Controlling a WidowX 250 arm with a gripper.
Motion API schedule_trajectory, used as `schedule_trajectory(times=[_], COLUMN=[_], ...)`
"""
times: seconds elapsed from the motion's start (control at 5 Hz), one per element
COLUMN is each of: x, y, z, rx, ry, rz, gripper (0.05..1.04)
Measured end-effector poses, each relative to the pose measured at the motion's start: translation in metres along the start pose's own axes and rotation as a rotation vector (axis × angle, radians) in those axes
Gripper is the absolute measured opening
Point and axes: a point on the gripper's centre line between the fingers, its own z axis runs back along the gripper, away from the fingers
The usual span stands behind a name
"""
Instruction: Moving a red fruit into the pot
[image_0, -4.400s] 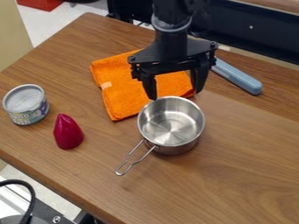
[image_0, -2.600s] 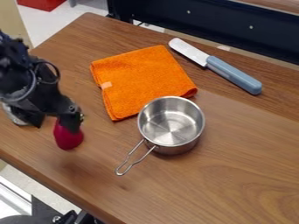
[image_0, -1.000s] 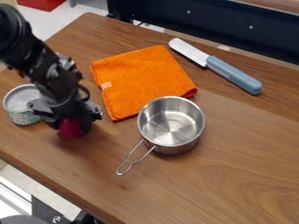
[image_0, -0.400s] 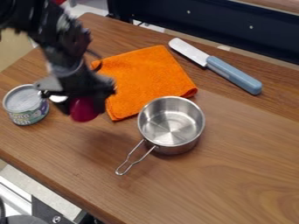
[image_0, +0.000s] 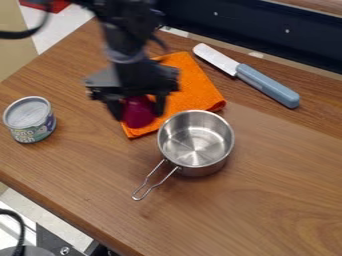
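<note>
With gripper (image_0: 139, 115) closed snug on the fruit (image_0: 138, 110), up by the orange cloth (image_0: 198, 86) and near the pot (image_0: 199, 171), looks to be at the carry part, so next must go over the pot, dip down and let go.

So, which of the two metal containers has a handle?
The pot: a wire handle extends from its side. The can, farther left in the view, shows none.
</note>
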Motion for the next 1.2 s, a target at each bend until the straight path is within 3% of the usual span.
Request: schedule_trajectory(times=[0.2,0.4,0.6,0.8,1.0,1.2], x=[-0.006,-0.007,-0.011,-0.013,-0.012,-0.012], y=[-0.026,-0.041,-0.047,-0.05,-0.052,-0.051], z=[-0.004,-0.018,-0.032,-0.038,-0.038,-0.037], rx=[-0.008,-0.007,0.017,0.01,-0.02,-0.02], ry=[-0.009,0.044,0.045,0.05,0.079,0.091], rz=[-0.019,-0.008,-0.019,-0.022,0.026,0.041], gripper=[0.765,0.765,0.765,0.806,0.999,1.001])
